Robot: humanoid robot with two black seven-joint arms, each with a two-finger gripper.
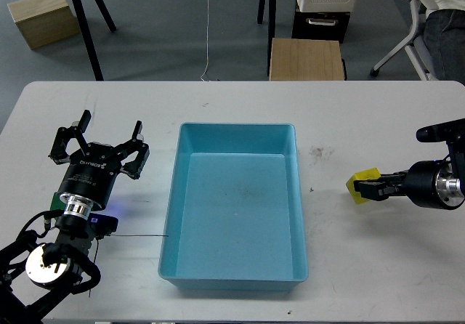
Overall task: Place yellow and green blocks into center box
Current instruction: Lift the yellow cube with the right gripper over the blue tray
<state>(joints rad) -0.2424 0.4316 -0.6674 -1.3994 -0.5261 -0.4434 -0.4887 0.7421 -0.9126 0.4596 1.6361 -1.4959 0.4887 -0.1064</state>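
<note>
A light blue box (235, 274) sits empty in the middle of the white table. My right gripper (362, 188) reaches in from the right edge and is shut on a yellow block (361, 184), holding it above the table to the right of the box. My left gripper (104, 135) is open with fingers spread, left of the box. A bit of green (54, 197) shows by the left arm's lower left side; the green block is otherwise hidden.
Beyond the far table edge stand a wooden stool (306, 59), a cardboard box (43, 17), black stand legs (86, 19) and an office chair (425, 19). A thin black wire (138, 234) lies on the table left of the box.
</note>
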